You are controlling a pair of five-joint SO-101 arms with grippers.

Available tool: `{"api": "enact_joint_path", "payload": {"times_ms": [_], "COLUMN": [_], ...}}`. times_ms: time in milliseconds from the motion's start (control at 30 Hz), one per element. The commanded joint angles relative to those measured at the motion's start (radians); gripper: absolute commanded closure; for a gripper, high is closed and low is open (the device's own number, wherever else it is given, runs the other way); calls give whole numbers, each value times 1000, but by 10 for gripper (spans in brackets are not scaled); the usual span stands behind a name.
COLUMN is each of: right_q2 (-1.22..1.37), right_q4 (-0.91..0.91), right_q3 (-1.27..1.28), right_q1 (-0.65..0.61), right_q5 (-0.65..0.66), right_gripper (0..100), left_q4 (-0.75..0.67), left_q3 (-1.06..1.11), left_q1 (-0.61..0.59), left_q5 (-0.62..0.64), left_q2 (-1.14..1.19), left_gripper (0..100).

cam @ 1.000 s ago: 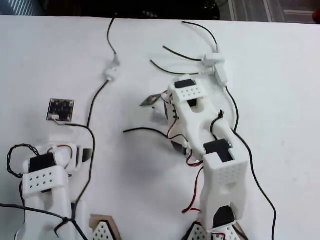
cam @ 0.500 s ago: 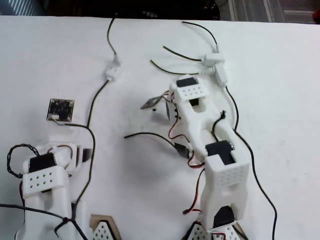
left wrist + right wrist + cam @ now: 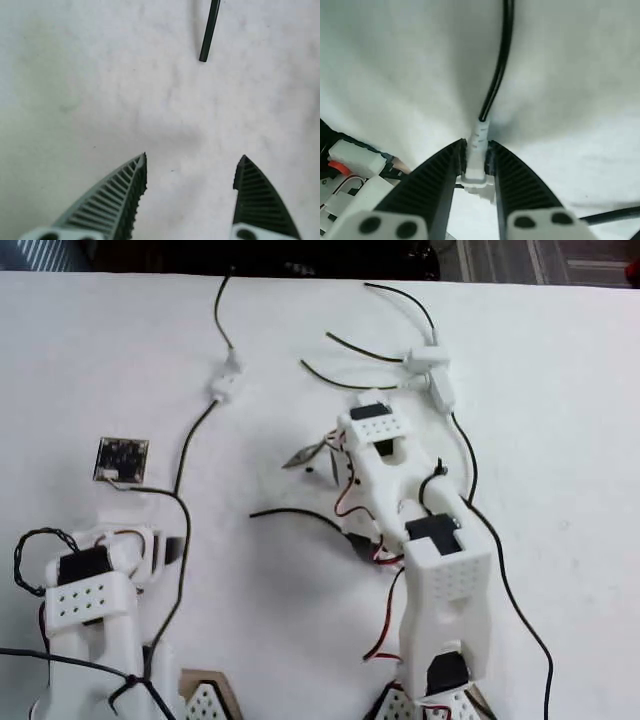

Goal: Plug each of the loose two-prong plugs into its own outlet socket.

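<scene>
- Where the right hand [image 3: 477, 146] hangs just over the desk [image 3: 580, 75], its two black ribbed fingers [image 3: 435, 182] are closed on a plug [image 3: 479, 136], one on each side.
- That plug is small and white. It has a ridged collar that narrows to a black cord [image 3: 500, 65] running away across the desk. Its prongs are hidden.
- Left hand [image 3: 194, 157] stands open, fingertips well apart above the desk, with a cut cord end [image 3: 207, 35] lying beyond them.
- Seen from above, two white connectors [image 3: 224, 378] lie end to end on the far side, a dark cord leaving each.
- Another white pair [image 3: 432, 372] sits just beyond the right arm [image 3: 445, 580]; I cannot tell whether those are joined.
</scene>
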Motion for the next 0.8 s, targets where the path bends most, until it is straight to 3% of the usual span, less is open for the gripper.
{"api": "enact_joint_path", "payload": {"times_ms": [0,200,400,767], "right_q2": [-22,-71,-349,-746], "right_q4": [-2,16,47,42], "right_q3": [-48,-49,-43,-41], "right_q1": [16,41,33,15], "right_q5": [6,11,3,-284], "right_gripper": [981,981,981,981], "left_q4": [-15,-15,-15,-15], "left_q3": [-5,-5,-5,-9], "left_q1": [2,2,2,5], "left_q5": [-6,-6,-6,0], "left_q2": [-22,-22,-22,-25], "left_gripper": [722,722,722,722]}}
